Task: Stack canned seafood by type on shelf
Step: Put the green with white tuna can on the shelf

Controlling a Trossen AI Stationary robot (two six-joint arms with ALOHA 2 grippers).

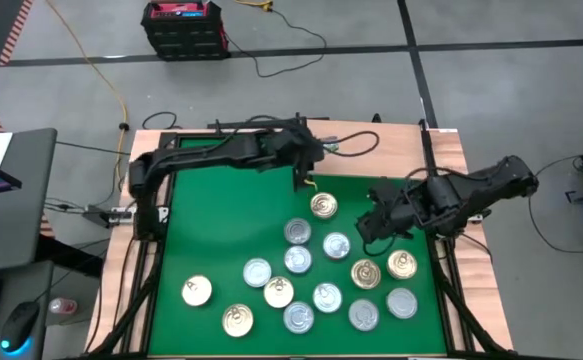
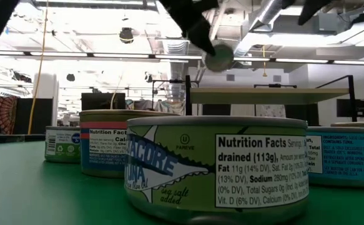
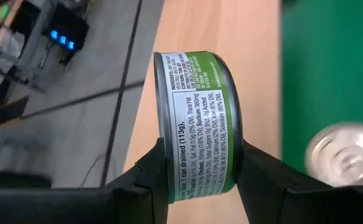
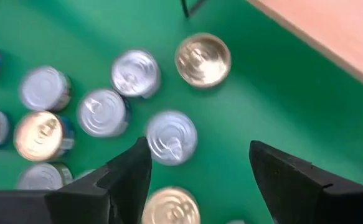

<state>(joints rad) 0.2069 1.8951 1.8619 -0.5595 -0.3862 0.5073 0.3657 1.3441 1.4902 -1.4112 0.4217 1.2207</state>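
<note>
Several canned seafood tins [image 1: 311,270] with silver or gold lids stand flat on the green table [image 1: 221,220]. One green-labelled tin [image 2: 219,165] is close in the low view. The shelf [image 2: 263,95], a light-wood board on thin black legs, stands at the table's far side. My left gripper [image 1: 306,165] is over the shelf's left end, shut on a green-labelled tin [image 3: 197,124] that also shows in the low view [image 2: 218,57]. My right gripper [image 4: 200,155] hangs open above the tins at the table's right [image 1: 376,225], with nothing between its fingers. My left gripper pinches the green-labelled tin by its two flat ends [image 3: 232,134], one finger [image 3: 147,180] on each, with the side label facing the wrist camera. The fingers slant down from the table's left side. The tin stands on edge in the hold, lifted clear above the shelf.
A gold-lidded tin [image 1: 323,206] stands nearest the shelf's left leg [image 1: 301,183]. A wooden border [image 1: 121,290] rims the green table. A red and black box [image 1: 183,28] and cables lie on the floor beyond the far edge. A desk [image 1: 11,200] stands to the left.
</note>
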